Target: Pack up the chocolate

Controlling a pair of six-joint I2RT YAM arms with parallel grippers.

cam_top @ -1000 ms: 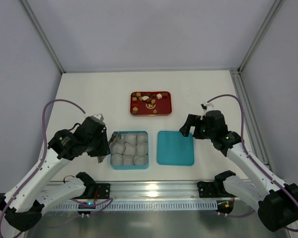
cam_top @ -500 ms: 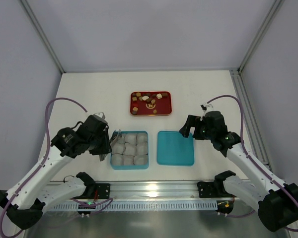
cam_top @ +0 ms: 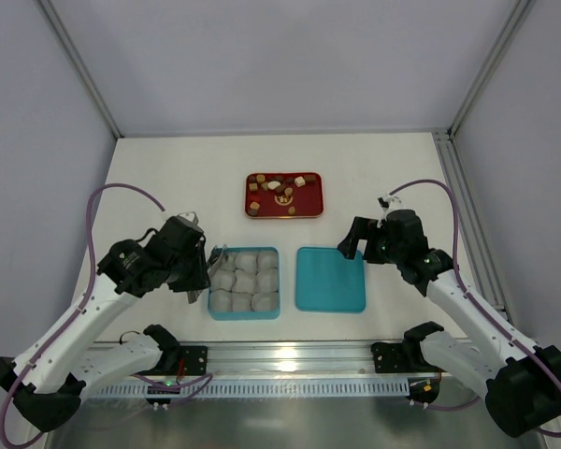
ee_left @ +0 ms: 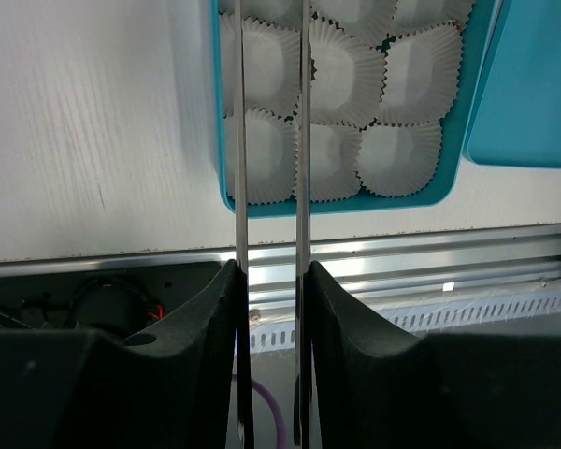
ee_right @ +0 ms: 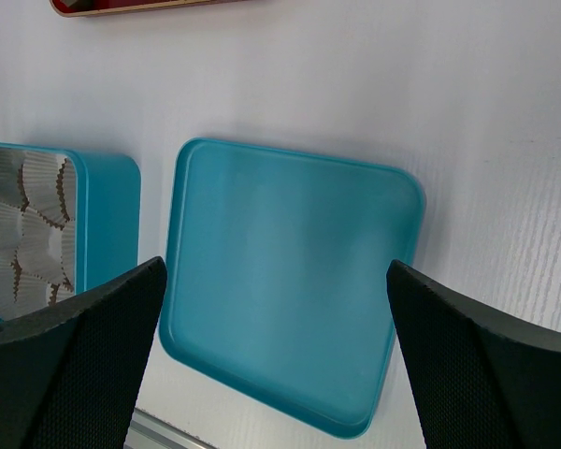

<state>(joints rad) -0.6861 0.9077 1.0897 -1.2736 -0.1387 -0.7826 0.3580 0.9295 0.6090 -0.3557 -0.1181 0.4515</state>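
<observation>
The chocolate, small brown, tan and cream pieces, lies in a red tray at the middle back. My left gripper is shut on metal tweezers whose two thin blades reach over the left columns of white paper cups in the teal box. No chocolate shows between the blades or in the cups. My right gripper is open and empty, hovering over the teal lid, which lies flat right of the box.
The aluminium rail with the arm bases runs along the near edge. The frame posts and enclosure walls bound the white table. The red tray's edge shows at the top of the right wrist view.
My left arm has barely moved, keeping the tweezers over the teal box's left cups. The right arm has not moved.
</observation>
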